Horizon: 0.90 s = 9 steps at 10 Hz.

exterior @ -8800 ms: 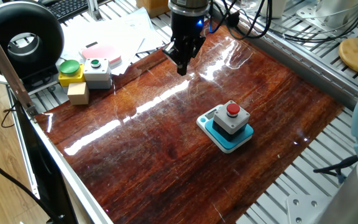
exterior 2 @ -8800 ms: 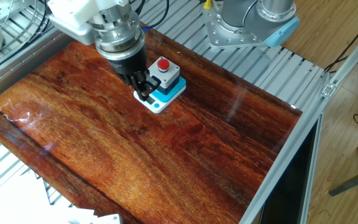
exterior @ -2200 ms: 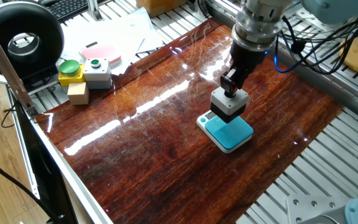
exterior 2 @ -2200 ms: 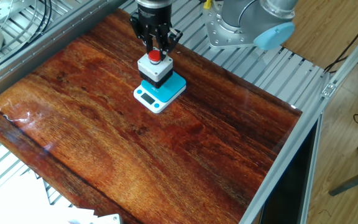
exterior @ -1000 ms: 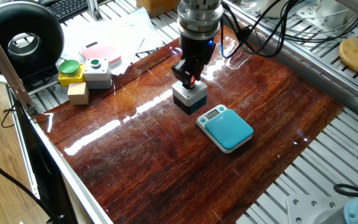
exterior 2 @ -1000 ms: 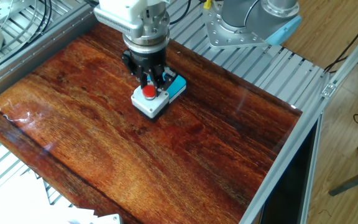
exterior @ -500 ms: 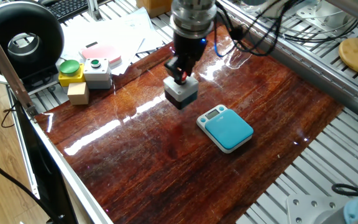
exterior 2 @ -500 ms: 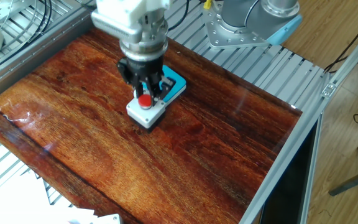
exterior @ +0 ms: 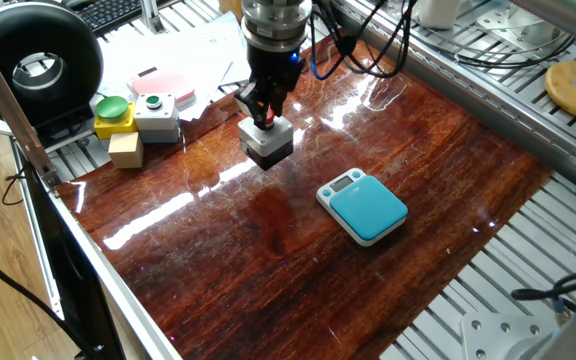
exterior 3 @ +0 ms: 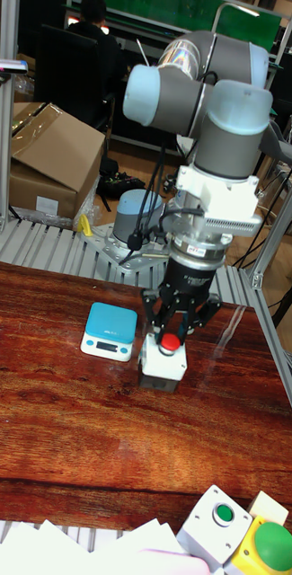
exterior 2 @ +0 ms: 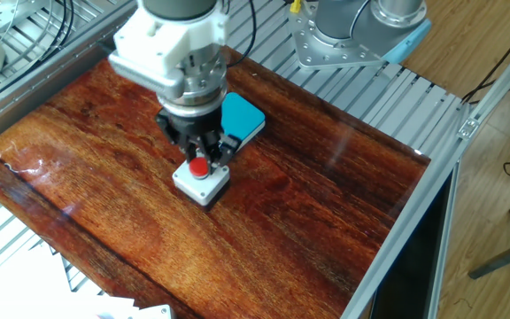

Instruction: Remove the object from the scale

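Note:
The object (exterior: pixel 269 143), a dark grey box with a light grey top and a red button (exterior 2: pixel 199 168), is off the scale, left of it in one fixed view. My gripper (exterior: pixel 264 113) is shut on it from above, fingers either side of the button. Its base does not touch the wooden table. The scale (exterior: pixel 364 206), teal top and white rim with a display strip, lies bare on the table. In the other fixed view the object (exterior 2: pixel 202 182) hangs under my gripper (exterior 2: pixel 199 160), which partly hides the scale (exterior 2: pixel 243 117). In the tall fixed view the object (exterior 3: pixel 163 364) is right of the scale (exterior 3: pixel 110 330), gripper (exterior 3: pixel 170 335) over it.
Off the table's left edge stand a grey box with a green button (exterior: pixel 156 113), a yellow box with a big green button (exterior: pixel 113 114) and a small wooden block (exterior: pixel 126 150). Papers (exterior: pixel 193 50) lie behind them. Aluminium rails (exterior: pixel 528 110) border the table.
My gripper has carried the object further left, away from the scale. Earlier it lifted the object off the scale's teal plate. The scale has not moved.

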{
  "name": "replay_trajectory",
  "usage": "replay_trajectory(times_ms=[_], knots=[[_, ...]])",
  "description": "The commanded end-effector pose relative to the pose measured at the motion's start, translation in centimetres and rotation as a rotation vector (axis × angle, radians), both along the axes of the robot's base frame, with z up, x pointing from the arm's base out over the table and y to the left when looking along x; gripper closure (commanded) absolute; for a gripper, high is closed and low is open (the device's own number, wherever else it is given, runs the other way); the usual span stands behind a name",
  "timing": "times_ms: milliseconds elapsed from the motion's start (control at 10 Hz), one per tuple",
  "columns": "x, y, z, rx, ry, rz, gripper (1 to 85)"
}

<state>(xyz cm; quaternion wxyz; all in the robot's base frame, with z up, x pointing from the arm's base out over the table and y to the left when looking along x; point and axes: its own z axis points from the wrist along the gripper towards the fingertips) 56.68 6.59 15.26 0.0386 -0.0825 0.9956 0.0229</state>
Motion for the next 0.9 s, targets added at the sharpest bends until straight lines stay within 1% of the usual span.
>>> replay_trajectory(times_ms=[0, 300, 400, 500, 600, 700, 800], knots=[[2.1, -0.3, -0.8, 0.01, -0.015, 0.014, 84.7], [3.8, -1.9, -1.4, 0.035, -0.026, 0.065, 84.7], [3.8, -2.3, -1.6, 0.034, -0.026, 0.064, 84.7], [3.6, -2.1, -2.0, 0.049, -0.028, 0.062, 84.7], [3.6, -2.2, -2.5, 0.045, -0.028, 0.054, 84.7], [3.4, -2.3, -3.1, 0.031, -0.029, 0.041, 84.7], [3.4, -2.1, -3.6, 0.03, -0.041, 0.034, 84.7]])
